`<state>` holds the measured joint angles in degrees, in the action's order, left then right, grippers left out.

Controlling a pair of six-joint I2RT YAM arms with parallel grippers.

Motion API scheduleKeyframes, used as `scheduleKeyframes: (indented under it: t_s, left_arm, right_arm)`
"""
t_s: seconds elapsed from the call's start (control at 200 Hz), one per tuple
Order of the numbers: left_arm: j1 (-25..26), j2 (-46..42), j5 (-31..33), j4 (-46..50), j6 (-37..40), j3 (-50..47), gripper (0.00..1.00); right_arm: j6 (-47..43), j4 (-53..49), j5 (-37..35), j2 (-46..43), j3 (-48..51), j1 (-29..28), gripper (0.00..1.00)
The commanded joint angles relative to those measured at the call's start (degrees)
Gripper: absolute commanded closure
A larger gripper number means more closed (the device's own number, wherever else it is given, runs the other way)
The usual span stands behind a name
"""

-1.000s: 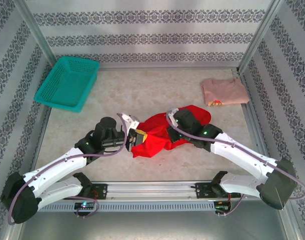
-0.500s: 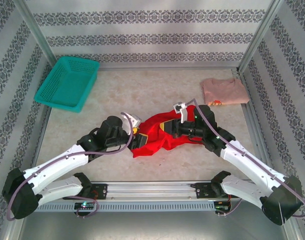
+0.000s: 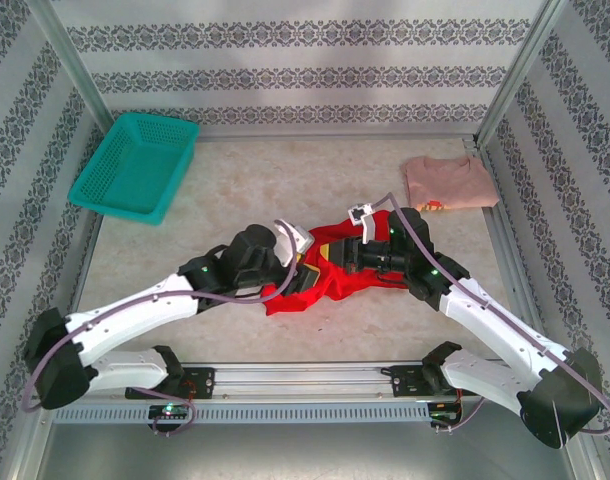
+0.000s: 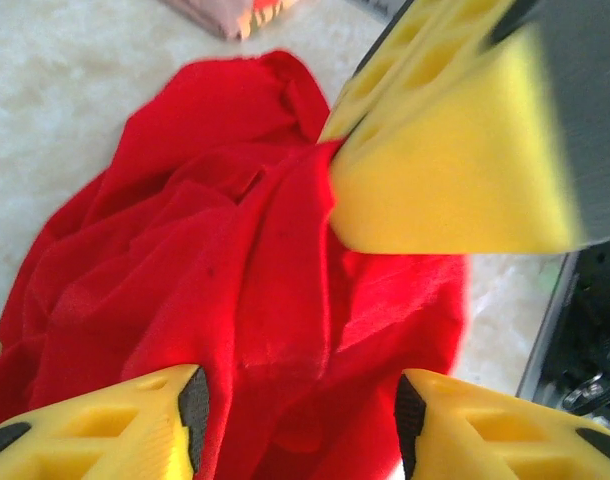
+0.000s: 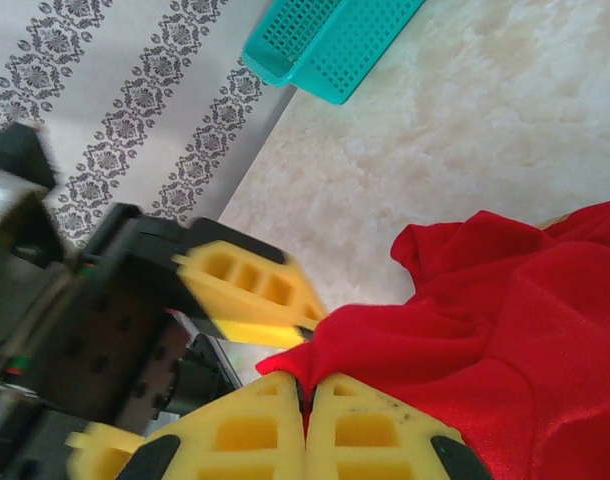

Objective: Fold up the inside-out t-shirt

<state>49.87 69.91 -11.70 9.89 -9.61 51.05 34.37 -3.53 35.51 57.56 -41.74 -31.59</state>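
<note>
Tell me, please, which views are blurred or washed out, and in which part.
Left wrist view: the right gripper is smeared by blur and the table is washed out nearly white. Right wrist view: the left gripper is blurred, the red t-shirt sharp. Top external view: even light, no glare.

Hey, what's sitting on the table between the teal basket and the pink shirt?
Nothing: in the top view the table between the teal basket and the pink shirt is bare.

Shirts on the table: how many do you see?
2. The red t-shirt lies crumpled in the middle of the table; the pale pink shirt lies folded near its far right corner. No other seems hidden.
</note>
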Motion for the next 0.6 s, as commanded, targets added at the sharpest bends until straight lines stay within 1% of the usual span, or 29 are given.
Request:
scheduleKeyframes:
  t_s: [0.0, 0.105, 0.225, 0.32, 0.4, 0.485, 0.55, 0.595]
  left_arm:
    - [-0.6, 2.1, 0.8, -1.3, -0.2, 2.4, 0.47]
    - [-1.7, 3.4, 0.4, -1.6, -0.2, 2.9, 0.56]
    - [-3.2, 3.1, -1.6, -2.2, -0.3, 2.8, 0.65]
    - [-4.2, 3.8, -3.7, -2.7, -0.2, 3.2, 0.72]
    - [-4.5, 4.8, -6.7, -3.5, -0.1, 3.9, 0.77]
    - [-4.7, 5.4, -9.1, -3.5, 0.3, 4.7, 0.87]
    - [-5.1, 4.9, -11.8, -3.6, 0.3, 4.8, 1.00]
    - [-5.4, 4.0, -13.1, -3.5, -0.2, 4.7, 1.00]
  right_arm:
    - [0.2, 1.3, 1.1, -0.9, 0.4, 0.8, 1.00]
    - [-0.3, 1.0, 1.3, -1.1, 0.6, 0.9, 1.00]
    - [-1.3, 0.2, 1.3, -1.5, 1.0, 1.3, 1.00]
    - [-1.4, 0.6, 2.0, -1.4, 1.1, 1.4, 1.00]
    - [-1.1, 1.7, 2.6, -1.4, 1.3, 1.4, 1.00]
    - [-1.6, 1.0, 2.5, -1.5, 1.2, 1.4, 1.00]
    - [-2.7, -0.5, 1.2, -2.2, 1.2, 1.6, 1.00]
    - [-3.6, -2.1, 0.0, -2.8, 1.0, 2.1, 1.00]
